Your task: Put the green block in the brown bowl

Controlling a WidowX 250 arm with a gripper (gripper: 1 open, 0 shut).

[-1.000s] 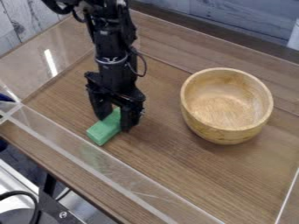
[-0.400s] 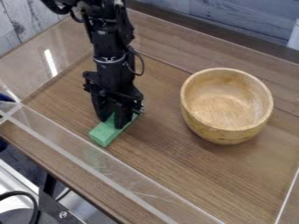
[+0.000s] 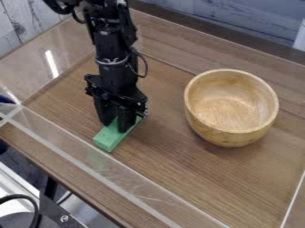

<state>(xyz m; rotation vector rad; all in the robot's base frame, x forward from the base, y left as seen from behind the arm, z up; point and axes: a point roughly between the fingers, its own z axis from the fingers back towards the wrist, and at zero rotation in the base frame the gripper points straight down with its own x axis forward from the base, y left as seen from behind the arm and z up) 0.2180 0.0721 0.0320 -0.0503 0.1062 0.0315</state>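
The green block [image 3: 110,138] lies flat on the wooden table, left of centre, with its far end between the black fingers of my gripper [image 3: 118,122]. The gripper points straight down and its fingers are closed against the block's sides; the block still rests on the table. The brown bowl [image 3: 231,108], round and light tan with a grained inside, stands to the right of the gripper, about a bowl's width away, with nothing in it.
A clear plastic wall [image 3: 71,151] runs along the table's front left edge, close to the block. The black arm [image 3: 107,36] rises from the gripper toward the upper left. A wooden tabletop [image 3: 179,178] spreads between the block and the bowl.
The gripper's fingers, spread wide over the block a second ago, have closed onto it. The arm has stayed in place and the block has shifted slightly.
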